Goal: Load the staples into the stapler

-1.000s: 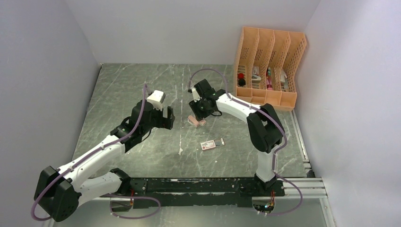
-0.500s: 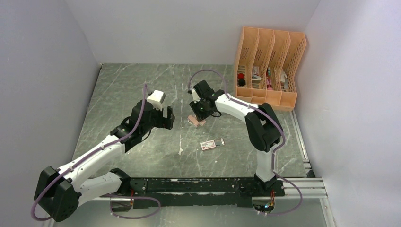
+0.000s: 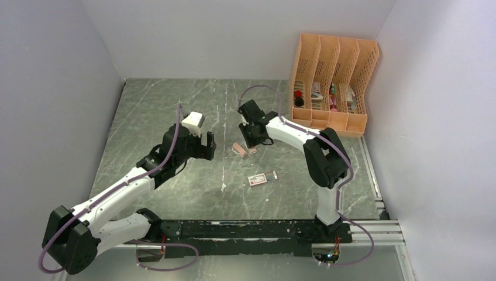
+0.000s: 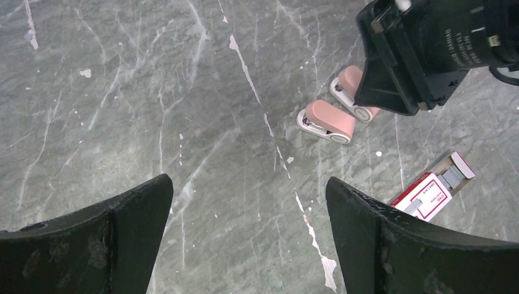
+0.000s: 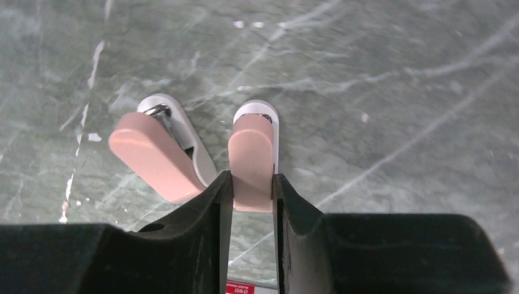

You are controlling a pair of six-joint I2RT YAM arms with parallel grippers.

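Two salmon-pink mini staplers lie side by side mid-table. My right gripper (image 5: 252,184) has its jaws pressed against both sides of the right stapler (image 5: 253,156), near its rear end. The left stapler (image 5: 160,153) lies angled beside it, untouched. From above, the gripped stapler (image 3: 251,150) and the other stapler (image 3: 238,150) show just below the right gripper (image 3: 252,143). The staples box (image 3: 261,178), red and white with its grey tray slid partly out, lies nearer the arms. My left gripper (image 4: 250,202) hovers open and empty left of the staplers (image 4: 327,119), with the staples box (image 4: 431,193) by its right finger.
An orange mesh file organiser (image 3: 330,82) holding small items stands at the back right against the wall. White walls close in the table on three sides. A black rail (image 3: 251,229) runs along the near edge.
My right gripper narrowed its jaws onto the right stapler and drew slightly toward the back. The left arm stayed still.
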